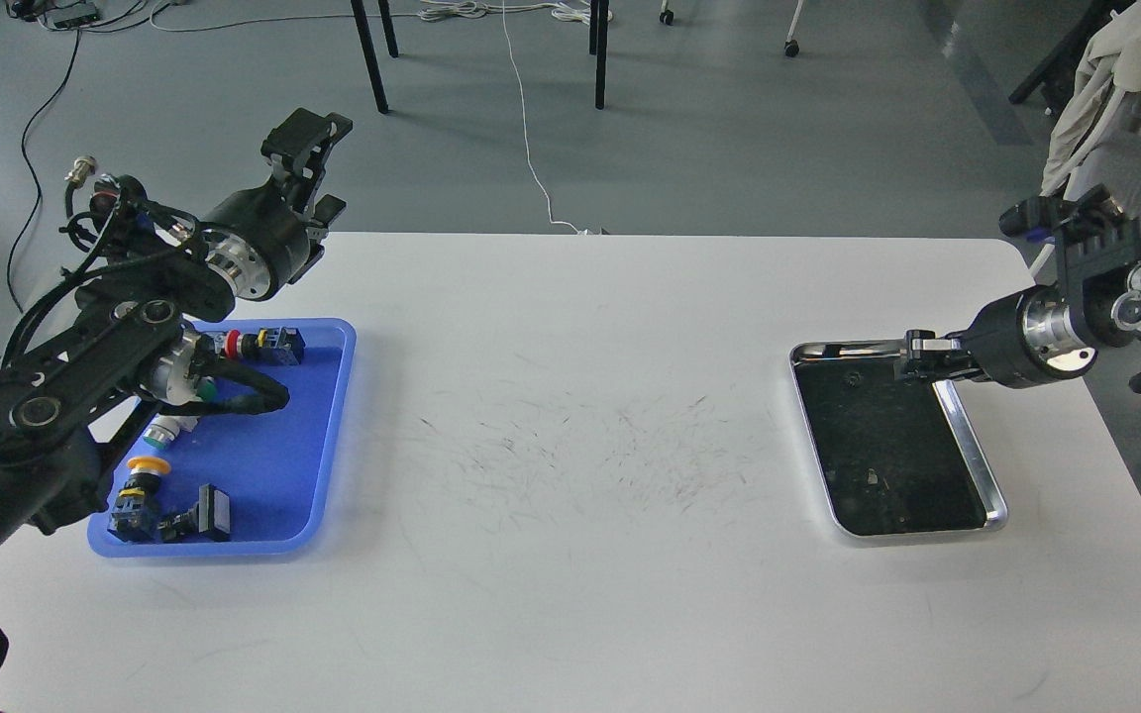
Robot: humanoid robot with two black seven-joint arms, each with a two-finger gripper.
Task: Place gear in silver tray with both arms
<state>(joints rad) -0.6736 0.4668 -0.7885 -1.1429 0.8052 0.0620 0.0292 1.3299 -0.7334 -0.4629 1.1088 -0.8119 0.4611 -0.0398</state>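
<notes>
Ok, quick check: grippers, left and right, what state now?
Left gripper: open, holding nothing, raised beyond the blue tray.
Right gripper: over the silver tray, cannot tell.

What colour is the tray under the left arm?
Blue, a plastic tray holding push-button parts; clearest in the head view.

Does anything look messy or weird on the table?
Mostly tidy. The white table has lots of thin dark scuff marks in its middle, like scratches. The button switches lie tumbled at different angles in the blue tray. The silver tray sits a bit crooked to the table edge, with the right claw over its far rim.
</notes>
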